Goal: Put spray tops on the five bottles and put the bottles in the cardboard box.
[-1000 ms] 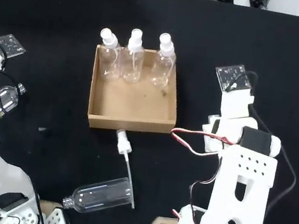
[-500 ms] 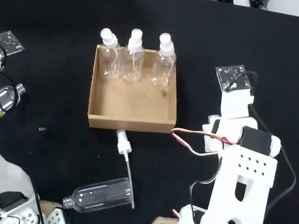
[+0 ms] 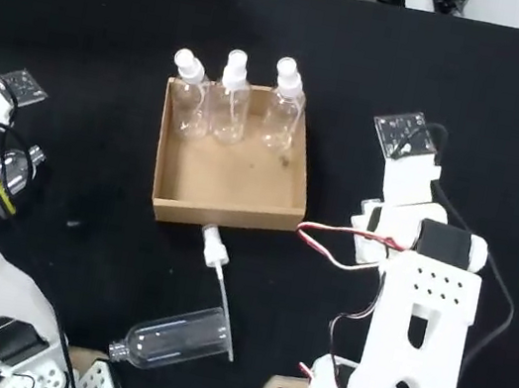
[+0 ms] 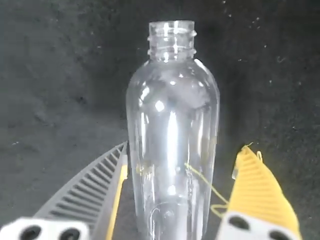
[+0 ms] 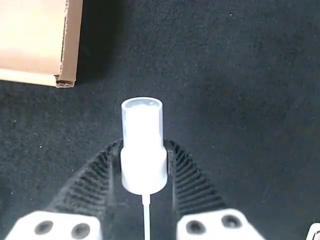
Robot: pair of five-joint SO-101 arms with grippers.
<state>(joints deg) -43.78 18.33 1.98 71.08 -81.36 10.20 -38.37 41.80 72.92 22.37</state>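
left claw (image 4: 182,150) is open around an open-necked clear plastic bottle (image 4: 172,100). the jaws flank the lower body on both sides, so the threaded neck sticks out free beyond them. makes sense, since that's the end that needs a cap. it's lying by the left edge of the black table (image 3: 118,28), well apart from the box.

right claw (image 5: 144,146) is closed on a white spray top (image 5: 142,130). it squeezes the collar w/ the nozzle head poking past the tips and the thin dip tube running back between the jaws. prob gripped that way so it can be pushed or twisted onto a neck. it's near a corner of the shallow brown cardboard box (image 3: 225,216).

inside the box, three capped clear bottles (image 3: 231,99) stand upright in a row along the far wall. i'd guess that's to leave the front part free for the other two.

a second uncapped bottle (image 3: 179,338) lies on its side near the arms' bases. a spare white spray top w/ long tube (image 3: 215,245) lies just outside the box's near wall, its tube reaching down to that bottle. both look parked in reach for the last round.

so approx 3 of 5 done, w/ the fourth top gripped, its bottle not yet, and the two far apart. then the tube has to find that narrow neck, and a slight tilt could make it miss.
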